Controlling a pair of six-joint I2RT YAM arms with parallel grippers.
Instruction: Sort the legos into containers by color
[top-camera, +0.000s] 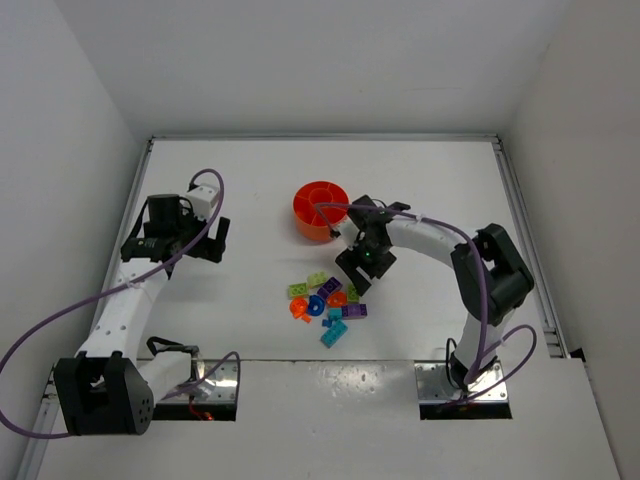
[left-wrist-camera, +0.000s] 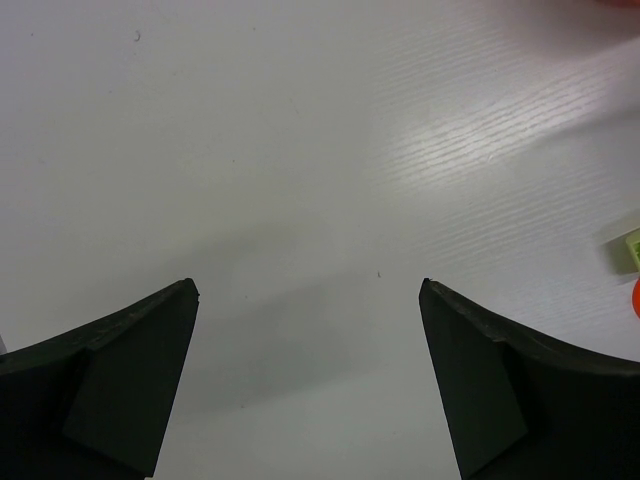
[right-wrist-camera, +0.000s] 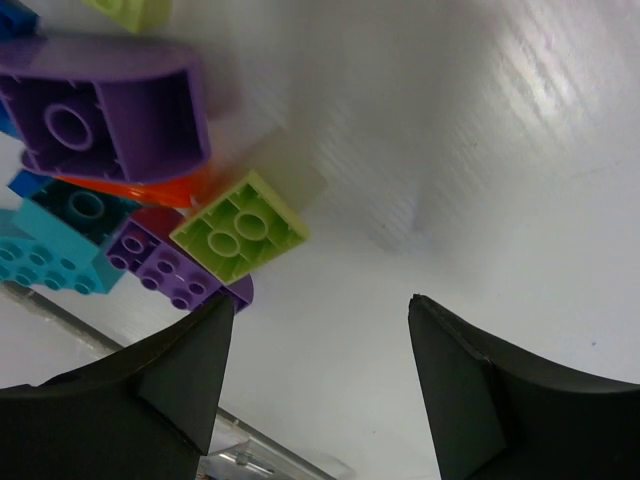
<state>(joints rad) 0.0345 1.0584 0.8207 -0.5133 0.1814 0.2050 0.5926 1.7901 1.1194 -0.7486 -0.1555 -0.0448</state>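
Hanging over bare worktop (top-camera: 250, 180) at the left, the left arm (top-camera: 130, 300) carries the left jaws spread wide with nothing between them. Its wrist view shows only white surface, with a sliver of a lime brick (left-wrist-camera: 630, 250) and a speck of orange at the right edge. These jaws sit well apart from the bricks.

Toward the middle, the legos (top-camera: 325, 300) lie in 1 loose cluster on the worktop, on the arms' side of the round orange dish (top-camera: 308, 225). Lime green, purple, cyan, blue and orange pieces are mixed together, some touching. The dish stands just beyond the cluster. From above its compartments look bare, though the view is too small to be sure that none holds a brick.

At the right, the right arm (top-camera: 480, 270) bends in over the cluster's far-right edge. The right jaws are open and hold nothing. In the wrist view a lime green brick (right-wrist-camera: 240, 228) lies just ahead of them, off to 1 side rather than between them, beside a small purple brick (right-wrist-camera: 165, 270), a cyan brick (right-wrist-camera: 45, 255) and a large purple piece (right-wrist-camera: 100, 110).

Judging by this, the sorting has barely begun: nearly every brick is left to move into a compartment. The step in hand looks like a pick of the lime green brick.
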